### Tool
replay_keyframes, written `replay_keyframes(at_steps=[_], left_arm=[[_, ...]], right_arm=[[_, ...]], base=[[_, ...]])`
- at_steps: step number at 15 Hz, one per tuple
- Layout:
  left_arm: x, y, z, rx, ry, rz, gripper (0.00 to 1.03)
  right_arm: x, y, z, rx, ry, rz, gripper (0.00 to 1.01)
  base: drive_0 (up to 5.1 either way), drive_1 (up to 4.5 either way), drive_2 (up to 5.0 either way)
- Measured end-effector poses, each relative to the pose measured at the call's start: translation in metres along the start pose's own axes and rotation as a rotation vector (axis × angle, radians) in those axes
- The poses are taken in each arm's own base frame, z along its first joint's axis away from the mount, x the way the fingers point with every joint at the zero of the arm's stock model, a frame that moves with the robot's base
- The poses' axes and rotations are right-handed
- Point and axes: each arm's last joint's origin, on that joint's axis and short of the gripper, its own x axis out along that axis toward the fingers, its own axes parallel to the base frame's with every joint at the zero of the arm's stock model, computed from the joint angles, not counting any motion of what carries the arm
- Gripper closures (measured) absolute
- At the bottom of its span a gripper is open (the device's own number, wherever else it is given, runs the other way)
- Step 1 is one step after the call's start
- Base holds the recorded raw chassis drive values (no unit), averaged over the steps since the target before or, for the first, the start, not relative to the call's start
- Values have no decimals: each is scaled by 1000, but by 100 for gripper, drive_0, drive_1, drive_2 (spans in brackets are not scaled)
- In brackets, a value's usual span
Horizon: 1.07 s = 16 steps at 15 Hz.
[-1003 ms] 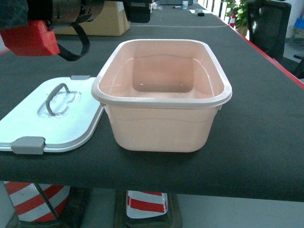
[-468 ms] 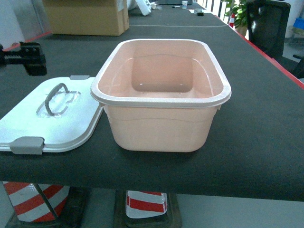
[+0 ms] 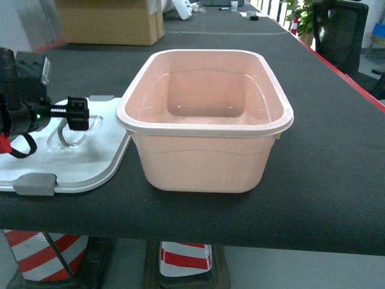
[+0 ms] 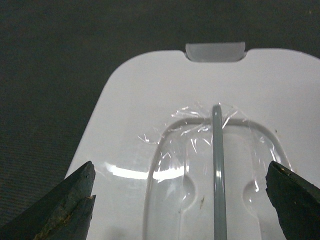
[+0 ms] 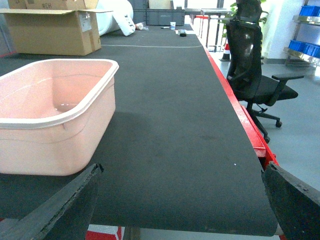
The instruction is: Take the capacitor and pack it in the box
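Observation:
The box (image 3: 204, 120) is a pale peach-pink tub standing open in the middle of the black table, and nothing shows inside it. Its white lid (image 3: 90, 162) lies flat to its left, grey handle (image 4: 217, 170) up and a grey clasp (image 4: 215, 51) at the far edge. My left gripper (image 3: 77, 114) hovers over the lid, open, its jaws wide on either side of the handle (image 4: 182, 200) and holding nothing. To the right of the box (image 5: 50, 115), in front of the table's near edge, my right gripper (image 5: 180, 210) is open and empty. No capacitor is in view.
A brown cardboard carton (image 3: 108, 21) stands at the back left of the table. The table's red right edge (image 5: 240, 115) borders an aisle with a black office chair (image 5: 255, 60). Blue bins (image 5: 305, 10) sit on a shelf far right. Striped cones (image 3: 48, 253) stand under the table.
My left arm has come down from the upper left corner of the head view and now sits low over the lid's handle. The box and lid have not moved.

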Motion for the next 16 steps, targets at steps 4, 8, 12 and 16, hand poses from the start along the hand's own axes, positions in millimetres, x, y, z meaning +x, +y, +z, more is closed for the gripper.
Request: replay_keyframes(at_steps=[4,8,12,16], left_arm=[[3,-5,-9,11,47,-23,9],[5,-9,-17,20,104,-40,54],[5,-13,-17,21,102,-43,98],[4,-18,-17,23,69,-41,82]], right_arm=[[0,0,0,0,0,0,3],[0,0,0,0,0,0,3],[0,0,0,0,0,0,3],[0,0,0,0,0,0,3]], base=[[0,0,0],[0,0,0],[0,0,0],[0,0,0]])
